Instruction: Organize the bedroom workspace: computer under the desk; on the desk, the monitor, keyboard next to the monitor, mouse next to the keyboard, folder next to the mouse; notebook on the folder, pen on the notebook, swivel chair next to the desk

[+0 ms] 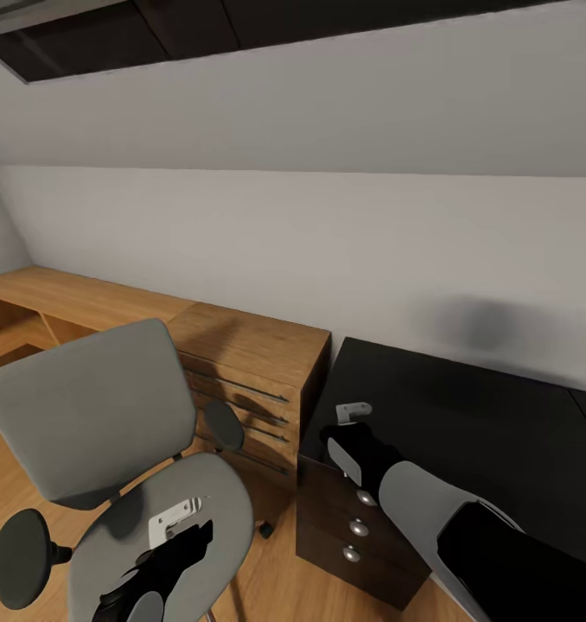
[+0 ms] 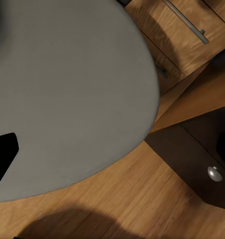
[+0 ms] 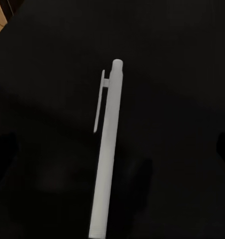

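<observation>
Nearest the robot, the left gripper [image 1: 176, 527] hangs over the bare grey seat of the swivel chair [image 1: 85, 423]; whether its fingers are open cannot be told. Beside it, wooden floor [image 2: 142, 199] runs to the black desk [image 1: 466, 415]. Over the desk's corner, the right gripper [image 1: 349, 423] hovers, finger state unclear. Its wrist view shows a white pen [image 3: 107, 149] lying on the black top. Beyond stand a wooden drawer unit [image 1: 250, 363] and a white wall [image 1: 328, 242].

The black table [image 1: 492, 432] stands against the white wall, its drawer unit [image 1: 349, 527] with round silver knobs resting on the wooden floor [image 1: 276, 579]; a white pen [image 3: 108, 149] lies flat on the tabletop; the swivel chair [image 1: 111, 449] stands on that floor beside it.
</observation>
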You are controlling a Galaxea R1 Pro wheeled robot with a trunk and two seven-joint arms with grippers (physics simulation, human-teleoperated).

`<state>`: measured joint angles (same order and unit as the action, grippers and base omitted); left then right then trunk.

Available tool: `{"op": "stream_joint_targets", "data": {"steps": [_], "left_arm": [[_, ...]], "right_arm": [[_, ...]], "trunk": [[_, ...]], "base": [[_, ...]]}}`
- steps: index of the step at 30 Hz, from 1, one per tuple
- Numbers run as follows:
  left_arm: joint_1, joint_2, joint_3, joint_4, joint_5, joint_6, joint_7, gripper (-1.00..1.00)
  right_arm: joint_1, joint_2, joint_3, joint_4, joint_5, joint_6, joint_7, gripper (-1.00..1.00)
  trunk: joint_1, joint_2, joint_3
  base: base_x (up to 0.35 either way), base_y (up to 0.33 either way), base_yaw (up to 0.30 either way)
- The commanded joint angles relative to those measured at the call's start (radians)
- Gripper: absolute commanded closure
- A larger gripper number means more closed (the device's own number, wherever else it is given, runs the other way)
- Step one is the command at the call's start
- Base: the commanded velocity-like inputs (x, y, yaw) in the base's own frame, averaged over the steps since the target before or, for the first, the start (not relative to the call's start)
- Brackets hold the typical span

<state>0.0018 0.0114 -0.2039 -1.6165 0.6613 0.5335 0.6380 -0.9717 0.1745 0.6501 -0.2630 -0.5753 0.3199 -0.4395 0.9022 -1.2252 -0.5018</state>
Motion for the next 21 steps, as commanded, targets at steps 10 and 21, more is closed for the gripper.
{"op": "stream_joint_targets", "data": {"steps": [10,21], "left_arm": [[0.0,0.001,-0.002,-0.002,0.009,0.0,0.009,-1.0],[0.0,0.001,-0.001,-0.002,0.009,0.0,0.009,-1.0]], "right_arm": [[-0.001,0.0,0.01,0.023,0.002,0.008,-0.007,-1.0],[-0.001,0.0,0.011,0.024,0.019,0.01,-0.007,-1.0]], "trunk": [[0.0,-0.001,-0.001],[0.023,-0.043,-0.02]], "base": [[0.0,0.0,0.0],[0.0,0.0,0.0]]}}
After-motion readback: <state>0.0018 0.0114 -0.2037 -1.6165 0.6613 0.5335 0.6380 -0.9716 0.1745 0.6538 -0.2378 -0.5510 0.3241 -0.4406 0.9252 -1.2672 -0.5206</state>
